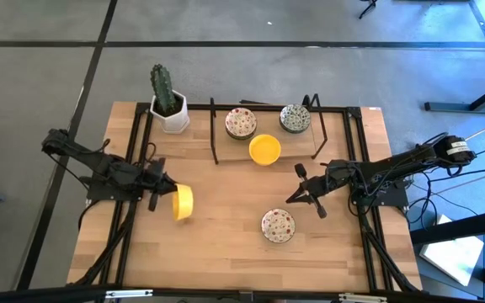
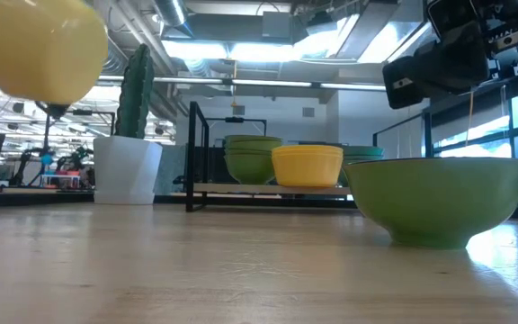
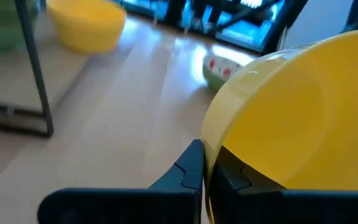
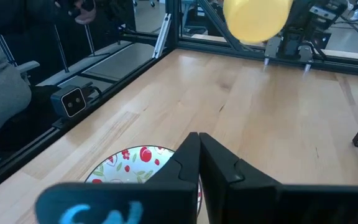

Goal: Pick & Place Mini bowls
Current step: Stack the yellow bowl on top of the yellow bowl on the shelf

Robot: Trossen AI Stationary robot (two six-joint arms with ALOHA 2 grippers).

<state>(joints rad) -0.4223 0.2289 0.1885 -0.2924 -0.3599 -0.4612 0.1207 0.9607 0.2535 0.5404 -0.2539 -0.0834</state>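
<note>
Five mini bowls visible from above. Left gripper (image 1: 160, 190) clenched on rim of yellow bowl (image 1: 183, 202), held tilted above the table (image 1: 226, 244); left wrist view confirms fingers (image 3: 188, 171) pinching the rim. Right gripper (image 1: 306, 192) closed, empty, hovering near floral bowl (image 1: 277, 225). Second yellow bowl (image 1: 264, 149) on the rack (image 1: 217, 135). Low view shows green undersides.

Two bowls are plain bright yellow, one held up (image 1: 183, 203), one on the black rack (image 1: 264, 150). A white bowl with red flowers (image 1: 278, 225) sits on the pale wooden table (image 1: 226, 252). The green cactus (image 1: 163, 89) has a white pot (image 1: 173, 118).
</note>
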